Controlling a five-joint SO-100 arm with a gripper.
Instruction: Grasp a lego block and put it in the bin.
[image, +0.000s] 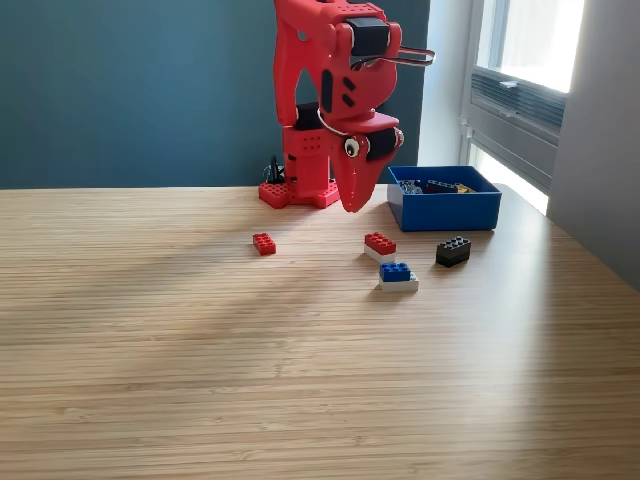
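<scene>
My red gripper (352, 203) hangs pointing down above the table, just in front of the arm's base and left of the bin. Its two fingers meet in one wedge with nothing between them. The bin (445, 211) is a low bright-blue box at the back right, with a few small pieces inside. Several lego blocks lie on the wooden table: a small red one (264, 243), a red one on a white piece (380, 244), a blue one on a white piece (397, 274) and a black one (453, 250). All lie in front of and below the gripper, apart from it.
The arm's red base (300, 180) stands at the back of the table against a dark teal wall. A window (525, 70) and a white wall close off the exterior view's right, where the table's edge (590, 262) runs diagonally.
</scene>
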